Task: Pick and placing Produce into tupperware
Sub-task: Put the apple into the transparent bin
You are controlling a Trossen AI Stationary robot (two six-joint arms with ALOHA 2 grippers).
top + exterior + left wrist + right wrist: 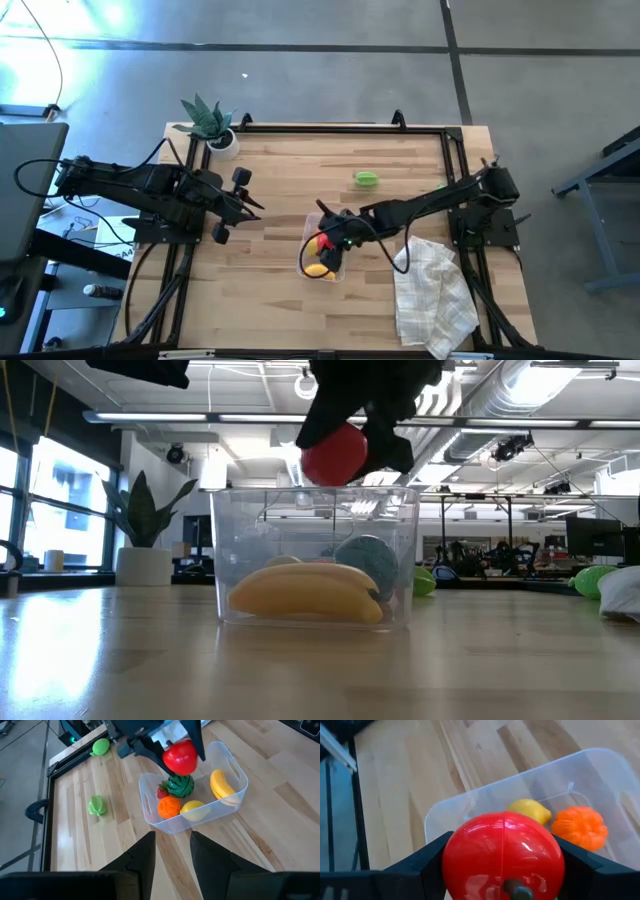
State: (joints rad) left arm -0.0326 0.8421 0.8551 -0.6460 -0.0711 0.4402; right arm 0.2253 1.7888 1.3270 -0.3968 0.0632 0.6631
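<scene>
We see the pale wooden plank surface [270, 310] carrying everything, with a crumpled white checked cloth [432, 290] lying near its right front corner. Near the middle sits the small clear plastic rectangular tub [232, 800], resting flat on the surface. The right pincer [181, 757] hangs just above the tub's open top, its dark fingers [420, 867] spread fairly wide and clamped on either side of a shiny round red toy fruit [503, 856], which is held clear of the tub's rim. The left pincer [172, 852] waits well to the left of the tub, narrowly parted and holding nothing. Inside the tub we find a yellow toy banana [305, 592] lying along one wall, a striped dark green toy watermelon [180, 785], a ribbed orange toy fruit [580, 827], a yellow toy lemon [530, 811] and a small red piece [162, 793] beside the watermelon. Two light green toy pieces remain on the bare surface, one near [97, 805] and one farther off [101, 746], both well apart from the tub.
</scene>
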